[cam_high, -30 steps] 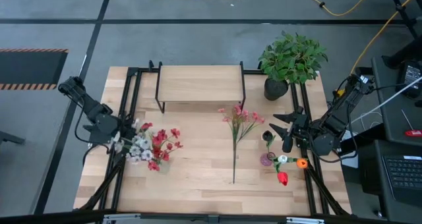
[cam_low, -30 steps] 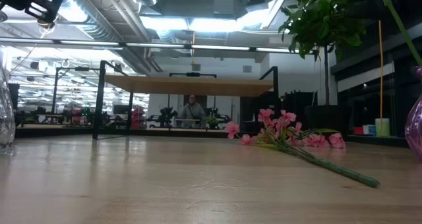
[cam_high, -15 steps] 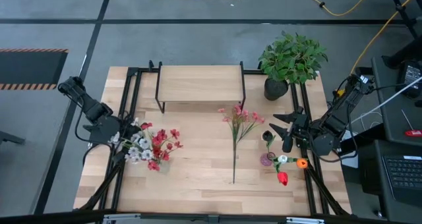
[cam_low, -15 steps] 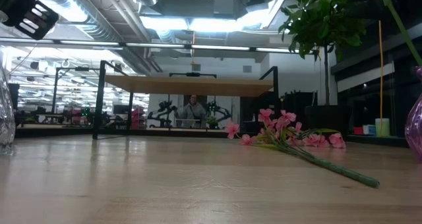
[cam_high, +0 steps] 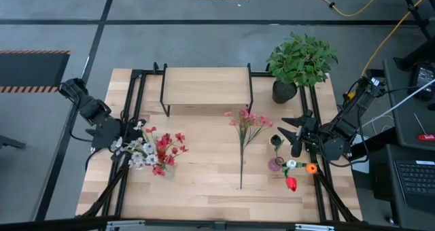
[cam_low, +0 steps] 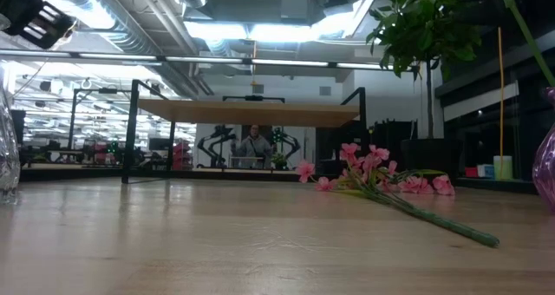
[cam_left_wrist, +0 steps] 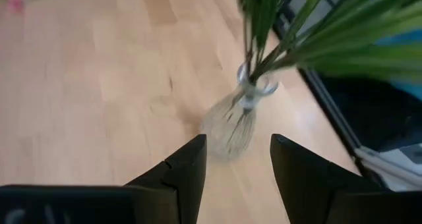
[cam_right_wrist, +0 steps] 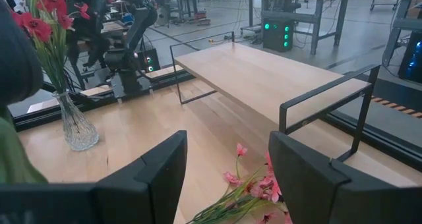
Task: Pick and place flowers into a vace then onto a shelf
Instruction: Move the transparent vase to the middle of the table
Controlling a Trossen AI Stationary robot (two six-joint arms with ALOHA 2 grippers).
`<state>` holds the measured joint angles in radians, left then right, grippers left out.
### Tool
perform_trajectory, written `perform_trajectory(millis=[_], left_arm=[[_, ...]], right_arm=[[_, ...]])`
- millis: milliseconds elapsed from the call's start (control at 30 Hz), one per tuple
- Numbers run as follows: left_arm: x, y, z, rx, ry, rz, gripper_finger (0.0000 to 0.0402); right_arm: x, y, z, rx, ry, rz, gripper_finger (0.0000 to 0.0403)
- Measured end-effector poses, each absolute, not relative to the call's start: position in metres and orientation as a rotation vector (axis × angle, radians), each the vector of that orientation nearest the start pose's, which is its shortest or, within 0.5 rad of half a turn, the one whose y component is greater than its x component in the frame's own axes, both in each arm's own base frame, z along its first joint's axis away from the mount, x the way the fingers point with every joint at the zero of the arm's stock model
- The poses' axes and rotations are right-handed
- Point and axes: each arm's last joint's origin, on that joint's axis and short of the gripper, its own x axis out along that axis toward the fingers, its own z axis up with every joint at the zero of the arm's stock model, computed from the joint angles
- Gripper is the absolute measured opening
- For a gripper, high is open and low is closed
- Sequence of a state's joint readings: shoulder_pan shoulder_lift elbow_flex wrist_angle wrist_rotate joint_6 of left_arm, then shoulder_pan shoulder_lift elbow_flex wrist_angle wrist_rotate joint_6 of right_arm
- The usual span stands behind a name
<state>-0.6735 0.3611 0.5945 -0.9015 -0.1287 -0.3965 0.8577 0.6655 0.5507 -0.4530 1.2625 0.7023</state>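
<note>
The left gripper [cam_high: 117, 137] hangs over the left side of the wooden table [cam_high: 204, 183], its fingers [cam_left_wrist: 178, 174] apart and holding nothing. Just ahead of them stands a clear glass vase [cam_left_wrist: 232, 125] filled with red and white flowers [cam_high: 155, 151]; in the left wrist view the vase lies beyond the fingertips, in line with the gap between them, with bare tabletop between vase and fingers. The green stems rise out of the vase neck and spread past the upper part of that view.

The right gripper [cam_high: 291, 132] waits above the right side of the table, its fingers [cam_right_wrist: 161, 165] also spread and empty. A pink flower spray [cam_high: 247, 126] lies flat on the table near the middle, blooms pointing towards the shelf [cam_high: 206, 87] and its long stem [cam_high: 242, 164] running towards the front edge. In the right wrist view the pink blooms [cam_right_wrist: 254, 184] sit between and just beyond the two fingers, not touched by either.

Near the right gripper stands a small purple vase [cam_high: 276, 164] with several flower stems in it, with orange and red blooms [cam_high: 299, 175] among them. The shelf stands at the back of the table with nothing on it. A bushy potted plant [cam_high: 299, 61] stands at the back right corner.
</note>
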Motion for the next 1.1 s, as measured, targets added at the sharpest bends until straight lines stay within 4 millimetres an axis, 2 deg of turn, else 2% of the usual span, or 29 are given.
perform_trajectory(millis=[167, 400, 567, 900, 1100], left_arm=[[0.053, -0.037, 0.253, -0.16, 0.801, -0.314, 0.0155], [0.043, -0.027, 0.267, -0.255, 0.831, -0.202, 0.0133], [0.035, -0.019, 0.263, -0.291, 0.915, -0.061, 0.0125], [0.035, -0.019, 0.263, -0.473, 0.927, 0.033, 0.0122], [0.042, -0.024, 0.261, -0.509, 0.971, 0.112, 0.0122]], right_arm=[[0.104, 0.078, 0.257, 0.188, 0.126, -0.461, 0.0216], [0.104, 0.078, 0.257, 0.186, 0.127, -0.461, 0.0216], [0.104, 0.078, 0.257, 0.186, 0.128, -0.46, 0.0216], [0.104, 0.078, 0.257, 0.186, 0.132, -0.455, 0.0217], [0.104, 0.079, 0.256, 0.184, 0.133, -0.455, 0.0216]])
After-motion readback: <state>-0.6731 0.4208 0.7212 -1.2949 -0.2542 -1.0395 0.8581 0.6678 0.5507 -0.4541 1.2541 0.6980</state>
